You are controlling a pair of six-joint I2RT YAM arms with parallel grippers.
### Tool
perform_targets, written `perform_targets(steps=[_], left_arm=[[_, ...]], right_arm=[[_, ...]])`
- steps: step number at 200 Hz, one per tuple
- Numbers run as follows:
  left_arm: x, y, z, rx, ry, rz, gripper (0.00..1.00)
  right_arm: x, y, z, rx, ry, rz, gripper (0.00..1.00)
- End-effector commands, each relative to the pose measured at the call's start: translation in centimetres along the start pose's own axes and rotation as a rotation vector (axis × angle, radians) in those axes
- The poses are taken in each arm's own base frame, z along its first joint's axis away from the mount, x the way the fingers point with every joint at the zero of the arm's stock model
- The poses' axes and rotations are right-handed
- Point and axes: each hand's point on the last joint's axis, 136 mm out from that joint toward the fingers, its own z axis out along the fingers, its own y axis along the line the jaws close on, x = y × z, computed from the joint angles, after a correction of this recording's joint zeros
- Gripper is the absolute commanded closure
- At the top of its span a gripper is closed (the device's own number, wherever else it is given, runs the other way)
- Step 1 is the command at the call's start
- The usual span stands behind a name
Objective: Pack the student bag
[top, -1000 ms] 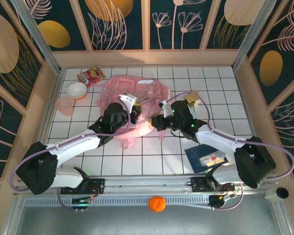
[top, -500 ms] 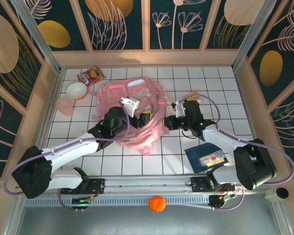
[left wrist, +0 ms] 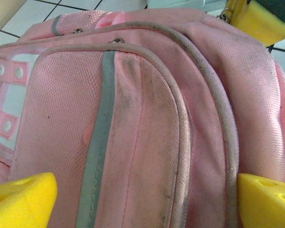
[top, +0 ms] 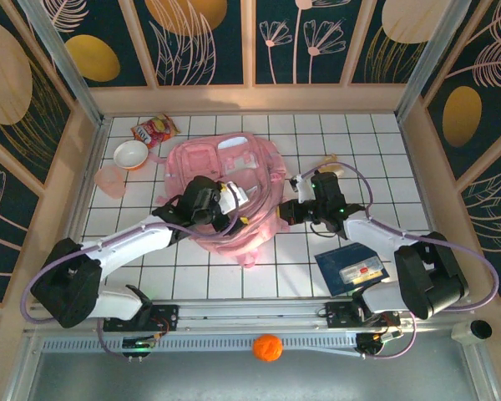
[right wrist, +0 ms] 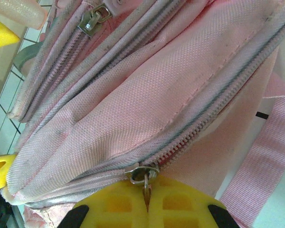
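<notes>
Student bag [top: 234,167]: soft, floppy; grab strap [right wrist: 270,156]. Left gripper [left wrist: 142,204] wide above; right gripper [right wrist: 147,204] shut, prob. on zipper pull [right wrist: 143,173].

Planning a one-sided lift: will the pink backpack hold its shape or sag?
Likely floppy: the pink backpack lies slumped and creased on the tiled table, so it should sag from one grip. Its coarse weave looks grippy, not slippery. It looks fairly flat, so probably light, though contents are hidden.
</notes>
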Motion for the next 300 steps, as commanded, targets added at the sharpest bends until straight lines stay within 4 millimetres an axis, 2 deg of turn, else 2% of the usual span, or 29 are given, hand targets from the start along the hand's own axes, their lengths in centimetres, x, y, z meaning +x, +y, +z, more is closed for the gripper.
perform_targets(steps=[1, 22, 40, 58, 89, 110, 122, 137, 153, 174, 192, 224, 228, 254, 269, 273, 300], left_arm=[[0.4, 2.2, 0.9, -0.113, 0.026, 0.055, 0.18], [-0.9, 2.5, 0.9, -0.113, -0.006, 0.02, 0.58], [-3.0, 0.9, -0.6, -0.029, -0.104, 0.009, 0.78], [-4.5, 0.4, -2.4, -0.035, -0.186, -0.023, 1.0], [-4.6, -1.2, -3.8, -0.021, -0.163, -0.11, 1.0], [-4.8, -2.8, -4.3, 0.024, -0.157, -0.204, 1.0], [-5.3, -2.9, -4.5, 0.029, -0.173, -0.274, 1.0], [-6.1, -1.8, -4.9, -0.015, -0.209, -0.395, 1.0], [-6.6, 0.3, -5.0, -0.111, -0.239, -0.52, 1.0], [-7.4, 2.3, -4.4, -0.201, -0.249, -0.591, 1.0], [-8.1, 3.9, -3.7, -0.274, -0.255, -0.631, 1.0], [-9.2, 5.5, -2.4, -0.337, -0.274, -0.67, 1.0], [-9.3, 5.8, -2.3, -0.347, -0.275, -0.675, 1.0], [-8.7, 6.9, -1.2, -0.4, -0.25, -0.693, 1.0], [-7.2, 7.2, -0.2, -0.427, -0.2, -0.693, 1.0], [-8.2, 7.7, -0.5, -0.431, -0.219, -0.696, 1.0], [-7.9, 8.2, -0.4, -0.448, -0.197, -0.667, 1.0]], right_arm=[[-1.9, 1.7, -0.4, -0.069, -0.049, -0.058, 1.0], [-2.0, 1.6, -0.7, -0.051, -0.059, -0.061, 1.0], [-1.9, 1.4, -0.9, -0.036, -0.065, -0.056, 1.0], [-2.2, 1.3, -1.0, -0.025, -0.08, -0.061, 1.0], [-3.6, 1.2, -0.8, -0.013, -0.105, -0.096, 1.0], [-4.8, 1.2, 0.2, -0.018, -0.091, -0.122, 1.0], [-5.3, 1.2, 0.8, -0.026, -0.078, -0.129, 1.0], [-5.9, 1.3, 1.4, -0.032, -0.067, -0.135, 1.0], [-6.0, 1.3, 1.5, -0.03, -0.052, -0.135, 1.0], [-5.4, 1.4, 1.4, -0.013, -0.034, -0.131, 1.0], [-4.5, 2.2, 1.1, -0.022, -0.022, -0.131, 1.0], [-3.4, 3.7, 0.6, -0.032, -0.01, -0.13, 1.0], [-3.0, 4.5, 0.7, -0.044, 0.0, -0.139, 1.0], [-2.2, 6.0, 0.1, -0.049, 0.014, -0.154, 1.0], [-2.1, 6.3, -0.7, -0.05, 0.009, -0.154, 1.0], [-2.2, 6.4, -0.9, -0.051, 0.004, -0.157, 1.0], [-2.3, 6.5, -2.4, -0.088, 0.005, -0.141, 1.0]])
